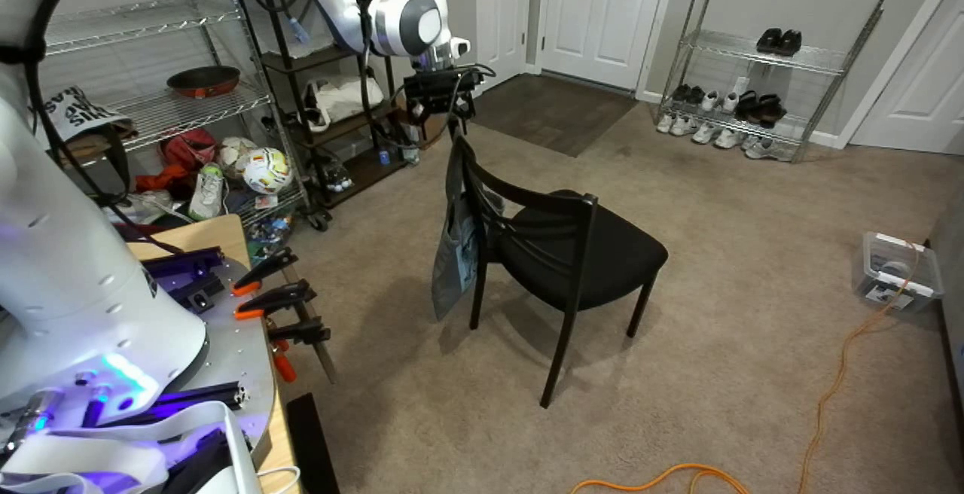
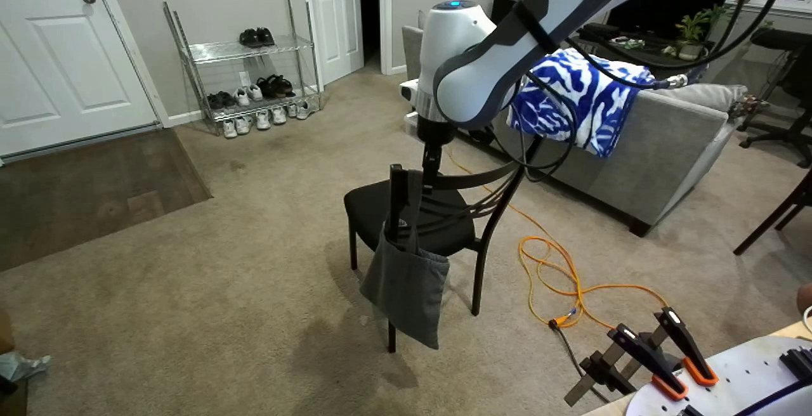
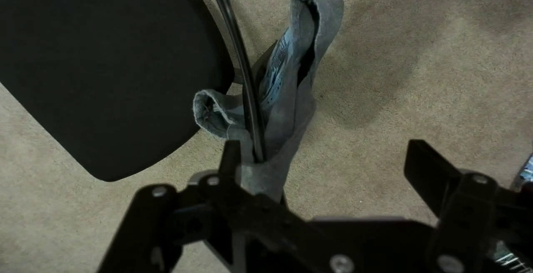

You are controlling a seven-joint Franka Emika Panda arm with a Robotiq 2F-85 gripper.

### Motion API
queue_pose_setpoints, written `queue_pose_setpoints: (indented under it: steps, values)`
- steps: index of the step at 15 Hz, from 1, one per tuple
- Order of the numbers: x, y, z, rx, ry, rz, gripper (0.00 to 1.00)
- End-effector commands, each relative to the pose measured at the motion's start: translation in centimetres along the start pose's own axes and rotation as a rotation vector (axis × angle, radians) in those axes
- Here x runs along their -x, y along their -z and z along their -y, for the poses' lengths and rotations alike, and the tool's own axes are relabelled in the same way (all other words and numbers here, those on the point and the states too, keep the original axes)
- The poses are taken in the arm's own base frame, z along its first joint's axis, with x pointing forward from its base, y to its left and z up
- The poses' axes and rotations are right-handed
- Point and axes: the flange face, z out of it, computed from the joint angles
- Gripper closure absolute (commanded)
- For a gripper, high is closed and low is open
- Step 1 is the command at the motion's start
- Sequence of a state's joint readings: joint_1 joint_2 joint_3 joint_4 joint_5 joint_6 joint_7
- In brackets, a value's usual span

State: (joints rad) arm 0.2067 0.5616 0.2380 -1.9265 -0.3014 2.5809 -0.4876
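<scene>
A: Claw point(image 3: 325, 152) state?
B: Jaws wide apart, gripping nothing. In the wrist view the strap point(image 3: 266, 176) lies just beside one jaw; contact can't be told.
A: Bag point(image 2: 409, 289)?
B: Hung by that strap from an upper back corner of the chair point(image 1: 602, 253).
A: Step in hand?
B: Judgement: positioning at the strap, over the chair's corner. Direction of travel unclear.
A: Next move calls for?
B: If gripping: strap centred between the jaws, chair frame kept out. If backing off: a straight lift, so neither jaw snags the loop.
</scene>
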Motion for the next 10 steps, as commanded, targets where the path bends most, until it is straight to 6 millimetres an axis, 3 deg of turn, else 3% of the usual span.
queue_pose_setpoints:
  steps: [1, 10]
  values:
    - [0.1, -0.5, -0.4, -0.015, 0.006, 0.005, 0.00]
    - [-1.2, -1.8, -3.0, 0.021, -0.027, 0.000, 0.00]
